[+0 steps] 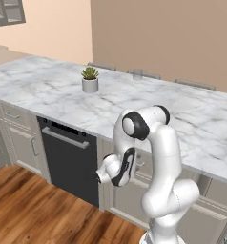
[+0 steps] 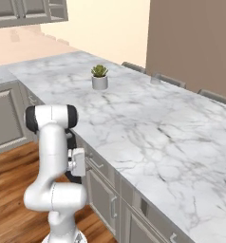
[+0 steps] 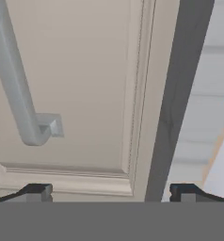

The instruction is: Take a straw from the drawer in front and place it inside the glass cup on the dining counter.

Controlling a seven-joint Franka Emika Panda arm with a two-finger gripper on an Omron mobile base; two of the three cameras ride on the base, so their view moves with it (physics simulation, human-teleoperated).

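The gripper (image 3: 109,194) stands with its jaws wide apart and nothing between them; its two dark fingertips (image 3: 36,192) rise at 7 and 5 o'clock of the hand view. It faces the drawer (image 3: 76,94) closely: the panelled beige-grey front takes up the hand view from 9 to 12 o'clock, and the silver bar handle (image 3: 15,89) runs from 11 o'clock down to a bracket at about 9 o'clock, above the left fingertip and not touched by it. A dark band (image 3: 177,94) along the panel's edge runs from 1 o'clock to 5 o'clock. The drawer is shut, so what lies inside cannot be told, and the straw is hidden.

In the left base view the hand hangs at 7 o'clock of the arm's dark elbow, just below the overhanging edge of the dining counter (image 1: 48,90), beside the black dishwasher (image 1: 70,162) at its 9 o'clock. Wooden floor (image 1: 29,214) lies open at 8 o'clock.

The glass cup (image 1: 137,74) stands upright at the counter's far edge, at 12 o'clock, well apart from the gripper; whether it holds anything cannot be told. A white pot with a green plant (image 1: 90,80) stands at the cup's 8 o'clock, apart from it, with bare marble around both.
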